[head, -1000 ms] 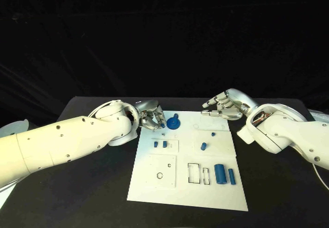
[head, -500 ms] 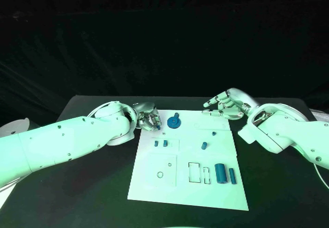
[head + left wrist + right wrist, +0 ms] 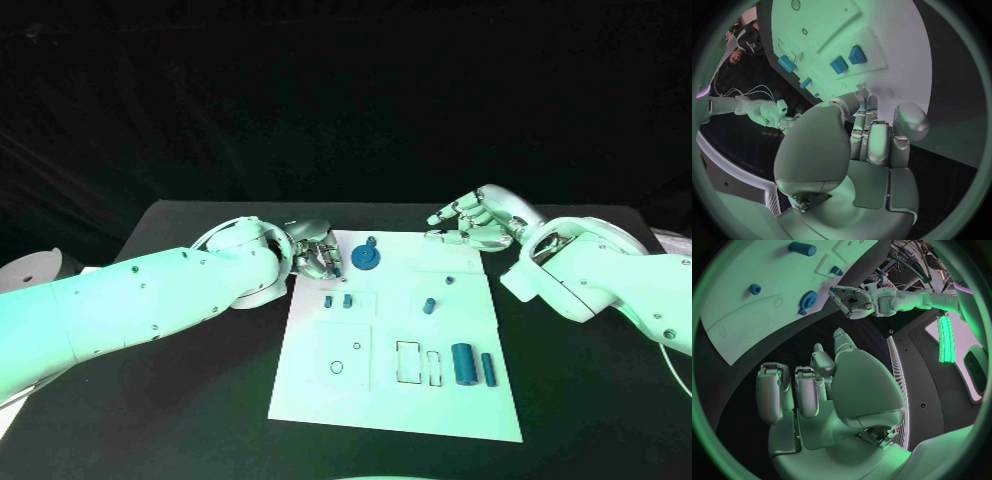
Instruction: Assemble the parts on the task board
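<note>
— So, where do our hands sit?

— Our left hand [image 3: 310,248] hovers at the far left corner of the flat white task board [image 3: 404,400], fingers [image 3: 873,142] curled together on a small blue part. Our right hand [image 3: 473,222] hangs over the far right corner, its fingers [image 3: 804,390] loosely apart and empty.

— And the parts?

— A round blue gear [image 3: 366,259] stands just beside the left fingers, two small blue blocks [image 3: 338,300] a little nearer us. The large blue cylinder [image 3: 463,363] and a slimmer blue pin [image 3: 489,368] lie well apart from both hands, on the board's near side.
</note>
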